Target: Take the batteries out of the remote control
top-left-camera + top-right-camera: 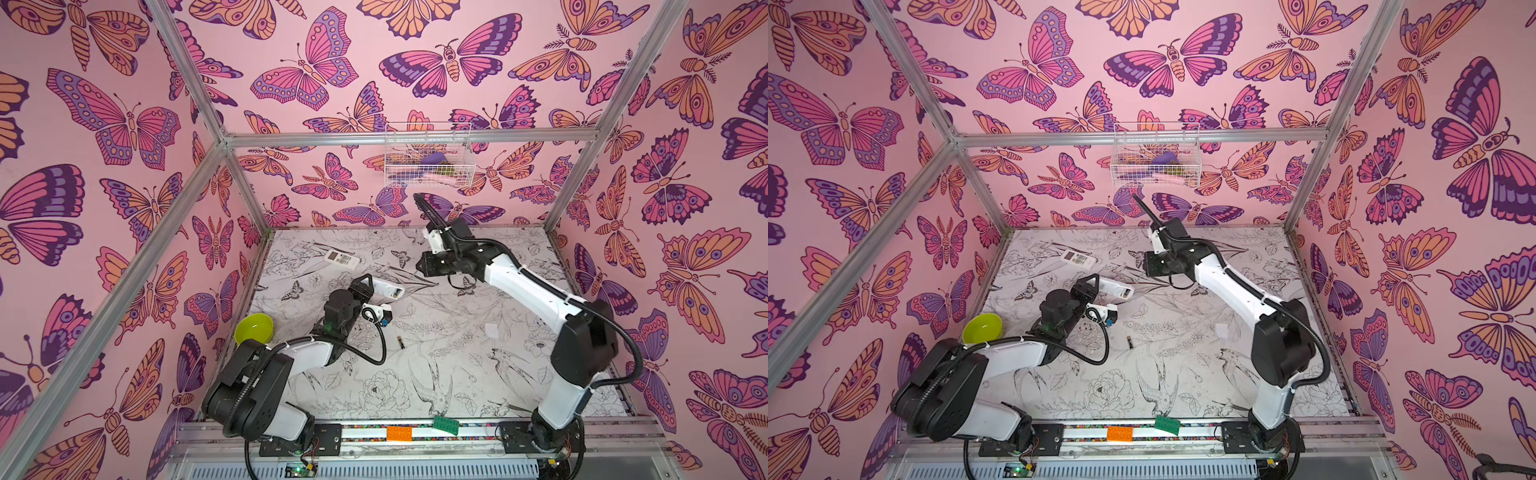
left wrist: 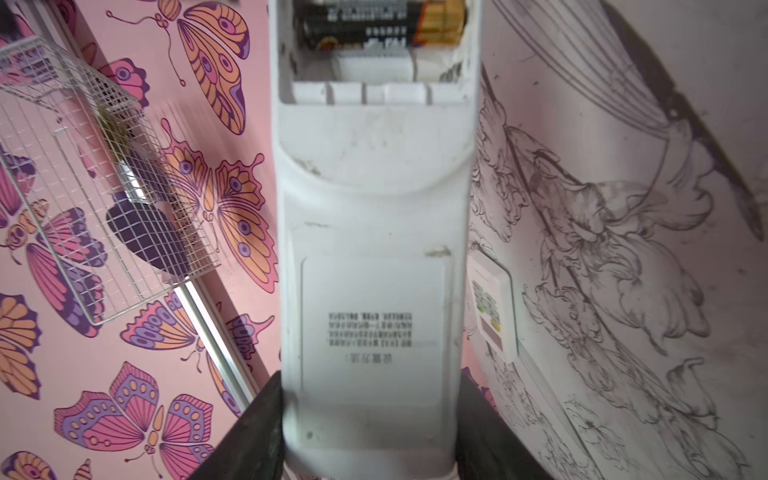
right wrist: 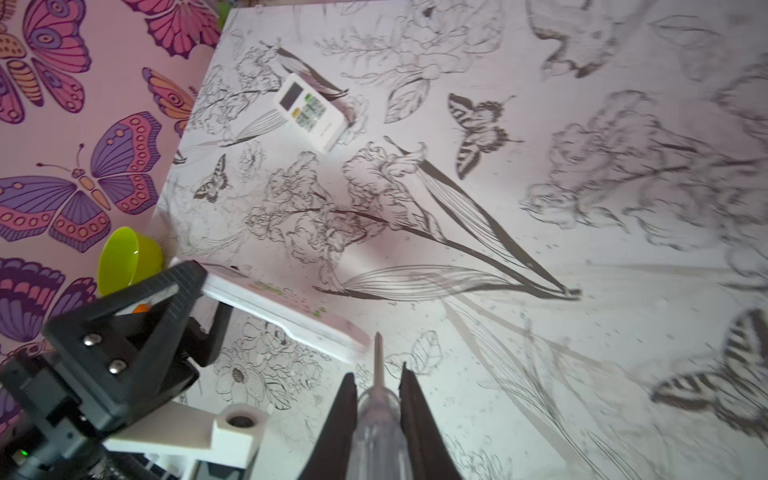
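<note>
- One table [image 1: 457, 386] printed with black-and-white flowers fills your workspace, with pink butterfly walls around it.
- Your left gripper [image 1: 371, 286] works at the middle left, clamped across the width of a white remote [image 2: 374, 249]. Its fingers [image 2: 257, 436] press the long edges. The remote is held clear of the table, free end pointing right.
- Your right gripper [image 3: 377, 374] hovers at the far middle, clenched on the clear handle of a screwdriver [image 3: 376, 407]. The metal tip sits just beside the free end of the white remote; you cannot tell whether it touches.
- A wire basket [image 1: 428, 156] hangs on the far wall.
- A green bowl [image 1: 253, 328] sits at the table's left edge.
- A second remote [image 1: 341, 258] lies buttons-up at the far left.
- The left wrist view shows you the white remote's back, with the cover off, the compartment open and a printed label near the fingers.
- The batteries [image 2: 374, 25] in that compartment are two black cylinders with gold ends, side by side and carrying white print, partly cut off by the frame edge.
- A loose battery [image 1: 400, 343], black with a gold end, lies near the table's middle, well apart from both grippers.
- A small white flat piece [image 1: 491, 331] lies to the right.
</note>
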Robot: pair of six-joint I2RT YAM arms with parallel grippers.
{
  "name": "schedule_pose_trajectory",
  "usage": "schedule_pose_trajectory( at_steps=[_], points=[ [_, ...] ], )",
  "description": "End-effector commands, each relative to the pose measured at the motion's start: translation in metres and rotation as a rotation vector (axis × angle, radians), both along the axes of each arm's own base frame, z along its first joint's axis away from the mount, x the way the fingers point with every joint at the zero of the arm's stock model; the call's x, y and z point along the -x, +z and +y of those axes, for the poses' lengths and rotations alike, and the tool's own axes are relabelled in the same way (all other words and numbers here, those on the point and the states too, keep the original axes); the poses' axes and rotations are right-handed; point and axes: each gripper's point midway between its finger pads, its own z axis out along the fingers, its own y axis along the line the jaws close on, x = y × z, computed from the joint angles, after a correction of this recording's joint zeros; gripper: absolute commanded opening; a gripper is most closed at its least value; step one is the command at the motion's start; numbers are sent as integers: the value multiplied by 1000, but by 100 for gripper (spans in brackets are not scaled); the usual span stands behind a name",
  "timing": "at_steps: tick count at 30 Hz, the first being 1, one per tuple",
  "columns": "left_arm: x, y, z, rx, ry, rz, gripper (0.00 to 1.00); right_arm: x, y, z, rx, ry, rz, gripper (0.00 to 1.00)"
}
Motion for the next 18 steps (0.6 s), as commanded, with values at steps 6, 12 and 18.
schedule_pose_trajectory(
  at_steps=[6,12,18],
  points=[
    [19,-17,42,123,321,332,0,62,0,-7,-130,66,4,0],
    [53,-32,44,388,484,650,0,99,-38,-16,-125,67,100,0],
    [74,-45,26,715,581,900,0,103,-48,-14,-160,57,99,0]
  ],
)
